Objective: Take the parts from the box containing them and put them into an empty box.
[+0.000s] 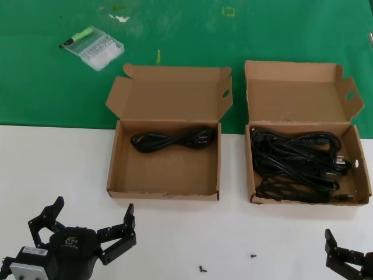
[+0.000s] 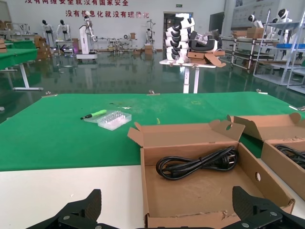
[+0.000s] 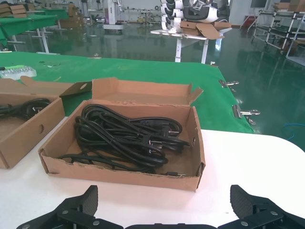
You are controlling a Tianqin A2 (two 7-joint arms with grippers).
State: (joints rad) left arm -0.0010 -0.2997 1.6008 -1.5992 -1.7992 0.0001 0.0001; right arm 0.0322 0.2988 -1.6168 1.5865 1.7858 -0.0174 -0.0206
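The squarish carton (image 1: 252, 175) with one angled flap stands at the right and holds a tangle of several black power cords (image 1: 297, 160). It also shows in the right wrist view (image 3: 119, 174) with its cords (image 3: 128, 136). The wider carton (image 1: 163, 192) with two flared flaps stands at the centre-left; one coiled cord (image 1: 172, 142) lies along its far wall, also seen in the left wrist view (image 2: 198, 162). My left gripper (image 1: 93, 207) is open and empty, low in front of the wider carton (image 2: 190, 220). My right gripper (image 1: 355, 259) is open and empty in front of the squarish carton.
A clear plastic case of small parts (image 1: 95, 51) and a green-tipped pen (image 1: 77, 37) lie on the green mat (image 1: 262, 35) at the back left. Two tiny black screws (image 1: 202, 269) (image 1: 253, 255) lie on the white table between my grippers.
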